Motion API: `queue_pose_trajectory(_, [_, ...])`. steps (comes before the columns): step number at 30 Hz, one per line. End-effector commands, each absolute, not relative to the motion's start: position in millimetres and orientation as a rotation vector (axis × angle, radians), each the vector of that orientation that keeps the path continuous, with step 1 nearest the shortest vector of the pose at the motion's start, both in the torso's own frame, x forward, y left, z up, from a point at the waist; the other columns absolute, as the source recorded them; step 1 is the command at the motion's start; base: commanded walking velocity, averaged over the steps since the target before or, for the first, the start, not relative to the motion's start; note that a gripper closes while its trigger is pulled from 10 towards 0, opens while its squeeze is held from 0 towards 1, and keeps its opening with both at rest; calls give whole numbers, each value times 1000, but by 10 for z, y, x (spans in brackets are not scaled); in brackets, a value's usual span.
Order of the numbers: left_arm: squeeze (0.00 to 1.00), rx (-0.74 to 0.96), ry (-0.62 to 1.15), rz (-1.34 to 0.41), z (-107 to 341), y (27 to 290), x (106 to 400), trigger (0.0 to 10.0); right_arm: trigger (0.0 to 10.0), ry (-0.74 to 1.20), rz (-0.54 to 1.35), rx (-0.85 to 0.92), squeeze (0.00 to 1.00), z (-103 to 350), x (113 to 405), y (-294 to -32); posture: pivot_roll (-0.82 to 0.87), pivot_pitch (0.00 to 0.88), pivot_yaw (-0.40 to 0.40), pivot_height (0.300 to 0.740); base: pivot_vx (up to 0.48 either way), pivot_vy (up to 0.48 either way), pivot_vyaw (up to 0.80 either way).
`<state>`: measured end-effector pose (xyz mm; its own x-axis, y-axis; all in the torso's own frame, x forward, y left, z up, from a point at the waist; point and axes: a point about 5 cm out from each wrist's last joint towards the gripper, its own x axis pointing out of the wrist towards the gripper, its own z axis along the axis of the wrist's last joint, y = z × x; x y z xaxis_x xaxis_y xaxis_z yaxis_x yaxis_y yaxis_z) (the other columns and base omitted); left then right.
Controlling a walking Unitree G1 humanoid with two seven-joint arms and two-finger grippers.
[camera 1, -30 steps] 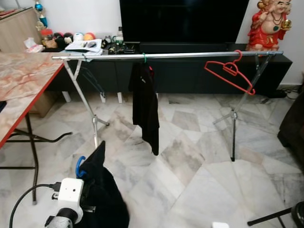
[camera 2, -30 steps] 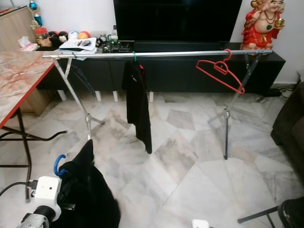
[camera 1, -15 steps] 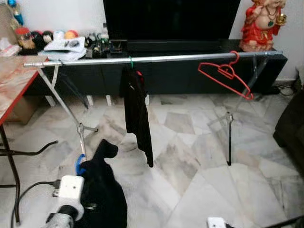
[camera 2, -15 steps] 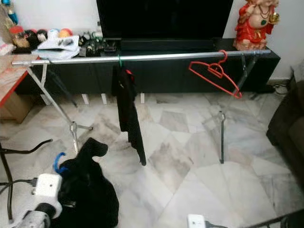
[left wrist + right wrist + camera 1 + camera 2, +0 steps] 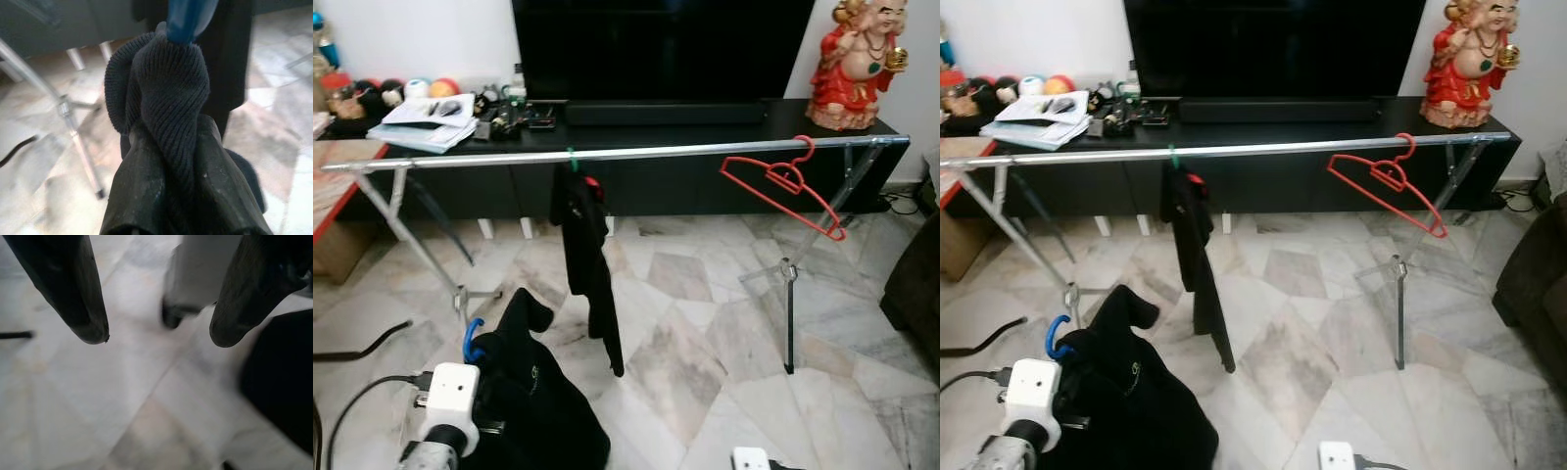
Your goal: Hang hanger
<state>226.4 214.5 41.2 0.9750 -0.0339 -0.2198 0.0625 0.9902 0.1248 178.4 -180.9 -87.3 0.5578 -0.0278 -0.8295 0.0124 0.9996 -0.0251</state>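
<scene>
Your left tool point(image 5: 183, 161) is pinching the dark knit garment point(image 5: 533, 392) on the blue hanger point(image 5: 472, 340), lower left of the head frame, low in front of the rail point(image 5: 607, 155). The hanger's hook pokes up beside the white wrist camera point(image 5: 448, 395). Your right tool point(image 5: 156, 335) is spread, holding nothing, pointed at the marble floor point(image 5: 705, 333). On the rail: a black garment point(image 5: 587, 255) hangs left of centre, a bare red hanger point(image 5: 783, 181) hangs tilted near the right end. TV console point(image 5: 685, 113) sits behind.
</scene>
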Motion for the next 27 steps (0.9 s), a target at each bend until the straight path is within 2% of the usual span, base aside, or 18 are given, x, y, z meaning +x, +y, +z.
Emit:
queue_pose_trajectory(1, [0, 145, 189, -53, 467, 2172, 2263, 10000, 10000, 987, -18, 1, 0, -890, 1762, -1747, -35, 87, -7, 740, 0, 0, 0])
queue_pose_trajectory(8, [0, 172, 199, -50, 447, 2158, 2242, 10000, 10000, 987, -23, -1, 0, -889, 1761, -1764, -39, 96, -11, 740, 0, 0, 0])
queue_pose_trajectory(27, [0, 173, 196, -55, 450, 2157, 2238, 10000, 10000, 989, -26, -10, 0, -886, 1769, -1769, -35, 100, -9, 740, 0, -458, 0])
